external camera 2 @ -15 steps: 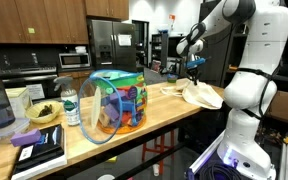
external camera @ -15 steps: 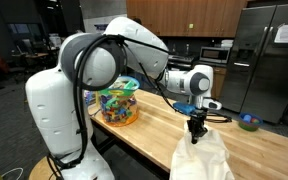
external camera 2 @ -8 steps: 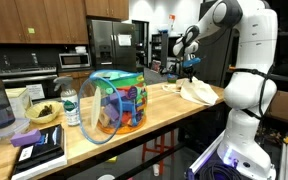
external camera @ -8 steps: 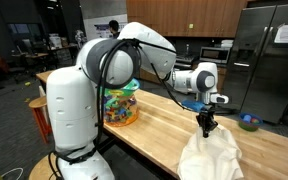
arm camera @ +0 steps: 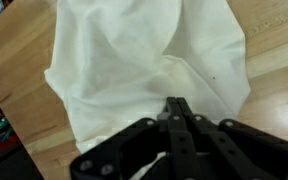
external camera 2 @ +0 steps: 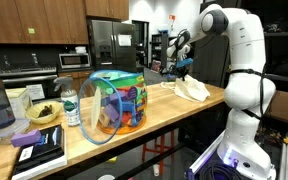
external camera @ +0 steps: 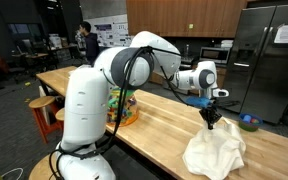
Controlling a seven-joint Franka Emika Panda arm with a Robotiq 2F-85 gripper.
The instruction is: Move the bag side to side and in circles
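Bag (external camera: 215,156) is slumping in a wrinkled heap on the worktop (external camera: 154,125), toward the right end in an exterior view. At the left, the bowl (external camera: 122,106) is sitting well apart, so it is leaving bare wood for the strokes. The end effector (external camera: 212,120) is clenching a pinch of cloth at the bag's peak, jaws shut. Judging from this thin grasp, the sweeps and circles should be running slow and low, dragging the cloth without tugging it free and stopping short of the right edge.
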